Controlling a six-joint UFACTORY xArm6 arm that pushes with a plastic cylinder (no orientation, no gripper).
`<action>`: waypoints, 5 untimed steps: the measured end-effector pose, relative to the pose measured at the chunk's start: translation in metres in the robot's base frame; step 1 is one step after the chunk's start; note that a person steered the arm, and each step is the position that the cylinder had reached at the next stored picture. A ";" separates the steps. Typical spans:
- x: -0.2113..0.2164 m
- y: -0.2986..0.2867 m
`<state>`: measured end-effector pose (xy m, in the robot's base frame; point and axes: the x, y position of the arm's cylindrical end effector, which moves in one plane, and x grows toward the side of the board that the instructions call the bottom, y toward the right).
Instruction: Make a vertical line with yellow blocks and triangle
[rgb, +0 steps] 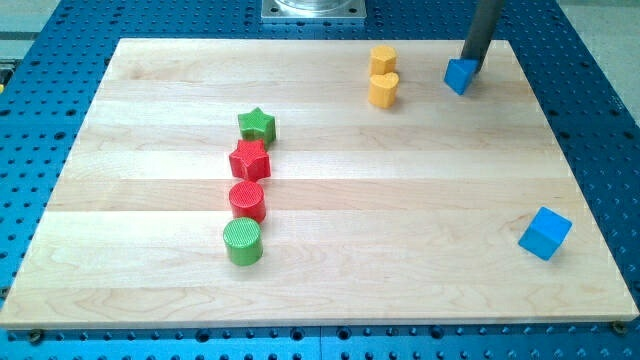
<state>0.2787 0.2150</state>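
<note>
Two yellow blocks stand one above the other near the view's top, right of centre: a yellow hexagonal block (382, 58) and just below it, touching or nearly so, a yellow heart (383, 90). A blue triangle (460, 76) lies to their right near the board's top right. My tip (470, 64) is at the blue triangle's upper right edge, touching it or just behind it.
A blue cube (545, 233) sits near the board's right edge, low down. Left of centre a column runs downward: green star (257, 125), red star (249, 159), red cylinder (247, 200), green cylinder (242, 241). The wooden board (150, 290) lies on a blue perforated table.
</note>
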 end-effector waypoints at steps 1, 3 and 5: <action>0.041 -0.011; 0.062 -0.021; 0.091 -0.054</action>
<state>0.3700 0.1615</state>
